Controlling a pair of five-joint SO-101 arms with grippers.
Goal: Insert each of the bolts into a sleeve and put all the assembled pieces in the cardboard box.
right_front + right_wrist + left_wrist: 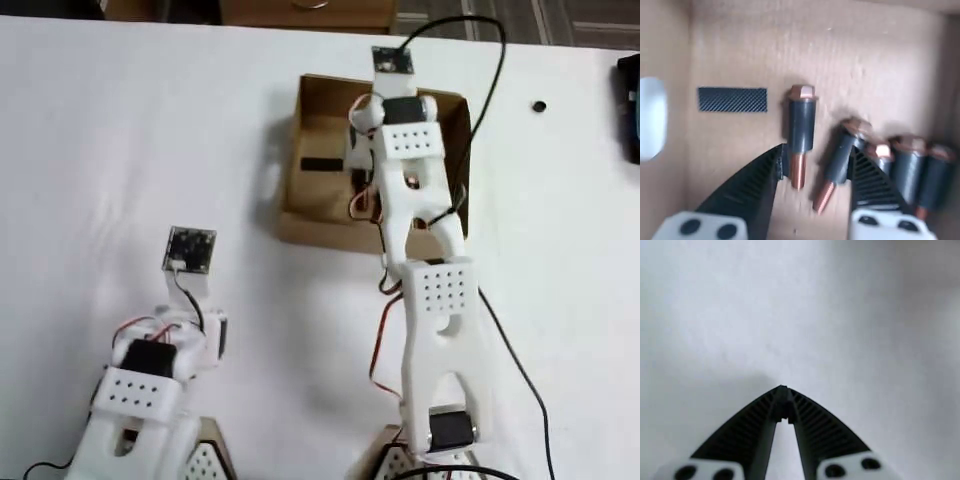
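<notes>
Hanging over the cardboard box (pixel 325 228) at 12 o'clock on the white worktop (pixel 130 120), the right hand (pixel 817 152) is wide open and holds nothing. Five sleeved bolts (pixel 801 122) lie inside the box. At 8 o'clock, the left hand (pixel 783 390) is closed tight, empty.

Comes in white printed plastic: left arm (pixel 140 395) and right arm (pixel 412 190), built from forked links (pixel 440 355) and plates (pixel 445 288) pierced with grids of round holes. Carries black servo blocks (pixel 452 430) at the joints. Trails red, white and black wires (pixel 384 330) along the links, plus a thicker black cable (pixel 500 50) off the right arm's far end. Wears a small dark square camera board (pixel 190 250) on each wrist. Ends in left gripper (pixel 783 389) and right gripper (pixel 817 155), black, ribbed, wedge-shaped, on white bases with dark round holes.
</notes>
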